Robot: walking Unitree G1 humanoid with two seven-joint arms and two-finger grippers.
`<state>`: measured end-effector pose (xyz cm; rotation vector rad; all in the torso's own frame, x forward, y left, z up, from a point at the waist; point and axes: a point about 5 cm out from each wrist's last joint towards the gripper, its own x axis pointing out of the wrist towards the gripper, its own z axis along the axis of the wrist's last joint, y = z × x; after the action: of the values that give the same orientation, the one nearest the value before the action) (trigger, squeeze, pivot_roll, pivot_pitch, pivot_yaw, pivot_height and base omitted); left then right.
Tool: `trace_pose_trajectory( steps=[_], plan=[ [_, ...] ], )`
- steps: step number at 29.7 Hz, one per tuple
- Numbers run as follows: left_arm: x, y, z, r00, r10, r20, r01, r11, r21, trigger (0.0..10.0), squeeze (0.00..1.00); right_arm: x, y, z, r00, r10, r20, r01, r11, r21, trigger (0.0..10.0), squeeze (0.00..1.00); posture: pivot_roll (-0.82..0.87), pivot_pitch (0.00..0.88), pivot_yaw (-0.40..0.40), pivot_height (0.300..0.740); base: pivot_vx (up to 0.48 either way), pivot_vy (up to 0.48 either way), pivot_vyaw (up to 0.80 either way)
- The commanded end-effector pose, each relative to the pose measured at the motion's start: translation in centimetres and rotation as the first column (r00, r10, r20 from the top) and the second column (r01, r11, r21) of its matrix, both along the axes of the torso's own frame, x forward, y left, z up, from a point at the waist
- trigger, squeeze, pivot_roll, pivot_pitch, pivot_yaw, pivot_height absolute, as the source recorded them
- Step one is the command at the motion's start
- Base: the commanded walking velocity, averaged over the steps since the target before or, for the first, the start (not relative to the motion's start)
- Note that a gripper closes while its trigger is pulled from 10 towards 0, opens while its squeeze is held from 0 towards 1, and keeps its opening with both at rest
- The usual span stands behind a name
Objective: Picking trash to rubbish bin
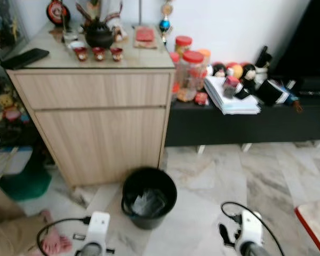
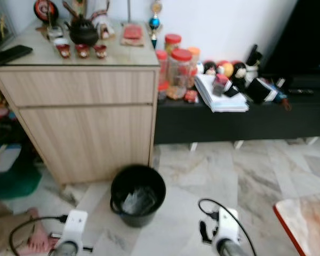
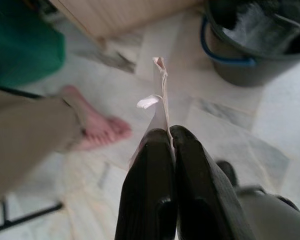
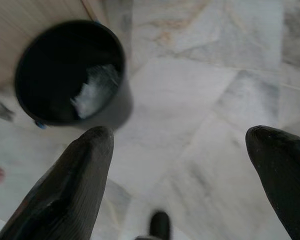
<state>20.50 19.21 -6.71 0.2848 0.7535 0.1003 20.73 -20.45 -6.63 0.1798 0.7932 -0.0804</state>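
High over the marble floor (image 1: 213, 176), the left claw (image 3: 169, 131) pinched a white paper scrap (image 3: 159, 102) short of the black rubbish bin (image 1: 149, 196).

Its fingers were closed on the scrap, which stood up past their tips, apart from the bin's rim. The bin sat just off the wooden cabinet's (image 1: 98, 114) lower corner, crumpled clear plastic (image 1: 146, 202) inside. The right claw (image 4: 182, 150) hung spread wide over bare tiles beside the bin. A person's bare foot (image 3: 97, 127) rested below the left claw.
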Motion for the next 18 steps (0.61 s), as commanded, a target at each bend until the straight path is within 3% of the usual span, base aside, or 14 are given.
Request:
trace_pose_trajectory(
  steps=[1, 11, 17, 18],
  plan=[
    [0.2, -1.2, -0.1, 1.000, -0.025, 0.003, 0.025, 0.999, -0.023, 10.0, 0.00, -0.6, -1.1, -0.1, 0.999, -0.035, -0.011, 0.035, 0.999, -0.020, 10.0, 0.00, 0.02, 0.036, -0.057, 0.740, 0.341, 0.000, 0.00],
    [0.4, -1.3, 0.1, 0.999, -0.041, 0.010, 0.041, 0.999, -0.018, 10.0, 0.00, -0.2, -1.0, 0.1, 0.999, -0.032, 0.010, 0.032, 0.999, -0.015, 10.0, 0.00, 0.02, 0.025, -0.053, 0.740, 0.339, 0.000, 0.00],
    [1.2, -1.8, 0.6, 0.994, -0.101, 0.047, 0.101, 0.995, 0.014, 10.0, 0.00, 1.8, -0.8, 1.4, 0.995, 0.013, 0.098, -0.011, 1.000, -0.021, 10.0, 0.00, 0.02, 0.024, -0.053, 0.740, 0.340, 0.000, 0.00],
    [1.7, -1.8, 1.0, 0.992, -0.102, 0.071, 0.101, 0.995, 0.013, 10.0, 0.00, 2.8, -0.7, 2.1, 0.990, 0.038, 0.138, -0.035, 0.999, -0.028, 10.0, 0.00, 0.02, 0.028, -0.056, 0.740, 0.337, 0.000, 0.00]
  ],
)
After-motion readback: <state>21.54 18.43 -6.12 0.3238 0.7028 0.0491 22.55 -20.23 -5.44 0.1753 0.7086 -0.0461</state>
